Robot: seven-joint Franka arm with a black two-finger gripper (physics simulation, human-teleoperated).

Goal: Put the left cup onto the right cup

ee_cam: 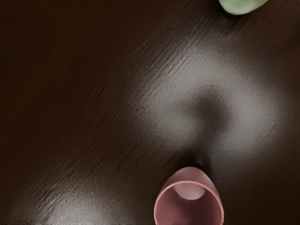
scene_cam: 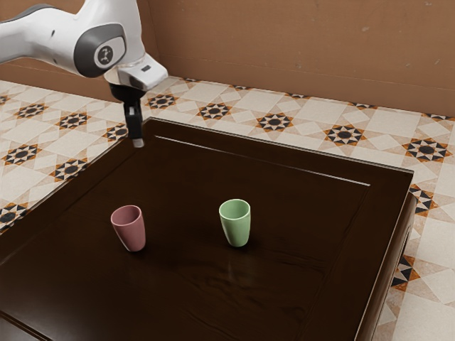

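Well below gripper [scene_cam: 136,141], pink cup [scene_cam: 129,227].

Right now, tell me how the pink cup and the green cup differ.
Colour: the pink cup is pink, the green cup green. Place: the pink cup stands at the exterior view's left, the green cup to its right, apart. The pink cup is nearer the gripper than the green cup. Both stand upright, mouths up, on the table, alike in shape.

Glossy dark wood table [scene_cam: 298,213]; matt cups [scene_cam: 129,227].
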